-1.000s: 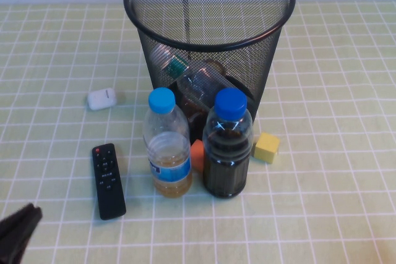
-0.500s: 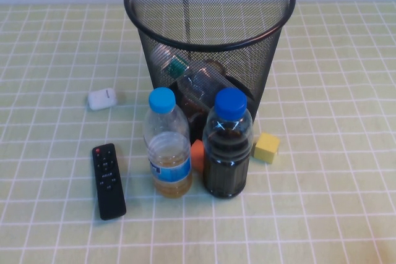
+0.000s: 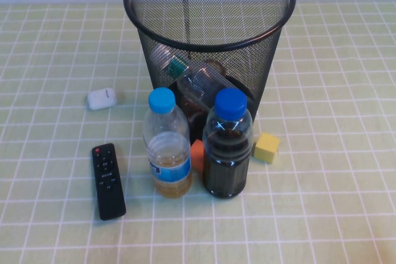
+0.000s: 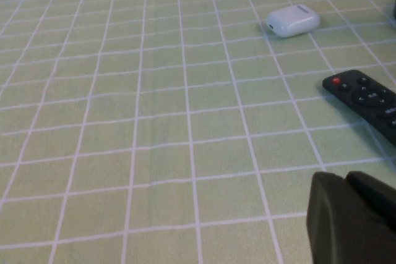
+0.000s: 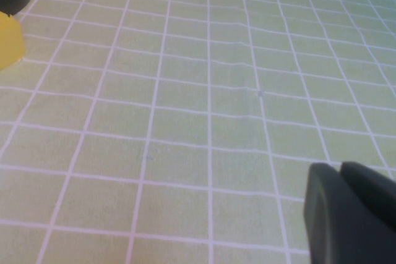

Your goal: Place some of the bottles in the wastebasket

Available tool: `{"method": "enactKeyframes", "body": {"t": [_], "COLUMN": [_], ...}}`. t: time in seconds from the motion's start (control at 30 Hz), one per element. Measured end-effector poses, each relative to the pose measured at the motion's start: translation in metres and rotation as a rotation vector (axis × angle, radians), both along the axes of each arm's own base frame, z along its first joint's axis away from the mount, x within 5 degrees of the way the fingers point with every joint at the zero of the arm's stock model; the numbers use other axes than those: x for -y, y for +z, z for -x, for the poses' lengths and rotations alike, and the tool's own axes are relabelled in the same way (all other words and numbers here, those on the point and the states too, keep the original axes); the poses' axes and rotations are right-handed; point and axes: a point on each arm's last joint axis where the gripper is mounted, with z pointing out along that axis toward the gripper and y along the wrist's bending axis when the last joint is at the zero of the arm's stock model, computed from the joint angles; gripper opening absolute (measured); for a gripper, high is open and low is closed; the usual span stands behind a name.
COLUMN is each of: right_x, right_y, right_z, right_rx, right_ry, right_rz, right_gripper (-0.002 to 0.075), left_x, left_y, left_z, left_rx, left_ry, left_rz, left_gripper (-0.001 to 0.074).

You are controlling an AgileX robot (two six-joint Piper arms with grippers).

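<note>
- The bottles (image 3: 201, 81), clear plastic, lie tilted inside the wastebasket (image 3: 272, 26), seen through its black mesh in the high view; we make out a green-and-white label on one, and the second is hard to separate from it.
- We judge the dropping step done: nothing is carried, and both arms are out of the high view.
- Two blue-capped bottles, the blue-labelled bottle (image 3: 166, 146) and the dark-liquid bottle (image 3: 227, 146), stand upright just in front of the basket; we take these as not meant for it.
- The next move, in our view, calls only for parking, or for checking that nothing more belongs in the bin.
- Only the wrist views show the grippers: the left gripper (image 4: 352, 217) hangs low over the cloth near the remote control (image 4: 365, 94) and the white earbud case (image 4: 292, 20), jaws closed on nothing.
- The right gripper (image 5: 349, 211), likewise closed and empty, hovers over bare checked cloth, with the yellow block (image 5: 9, 38) well apart.
</note>
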Motion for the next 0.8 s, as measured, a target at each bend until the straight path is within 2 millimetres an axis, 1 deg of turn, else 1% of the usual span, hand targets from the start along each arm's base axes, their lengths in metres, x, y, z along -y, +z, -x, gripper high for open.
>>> {"method": "enactKeyframes", "body": {"t": [0.8], "right_x": [0.0], "right_y": [0.0], "right_z": [0.0], "right_rx": [0.0], "right_ry": [0.0], "right_rz": [0.0], "right_gripper": [-0.0006], "left_x": [-0.0004], "left_y": [-0.0002], "left_z": [0.0001], "left_rx": [0.0], "left_ry": [0.001], "left_rz": [-0.013], "left_gripper": [-0.0004]}}
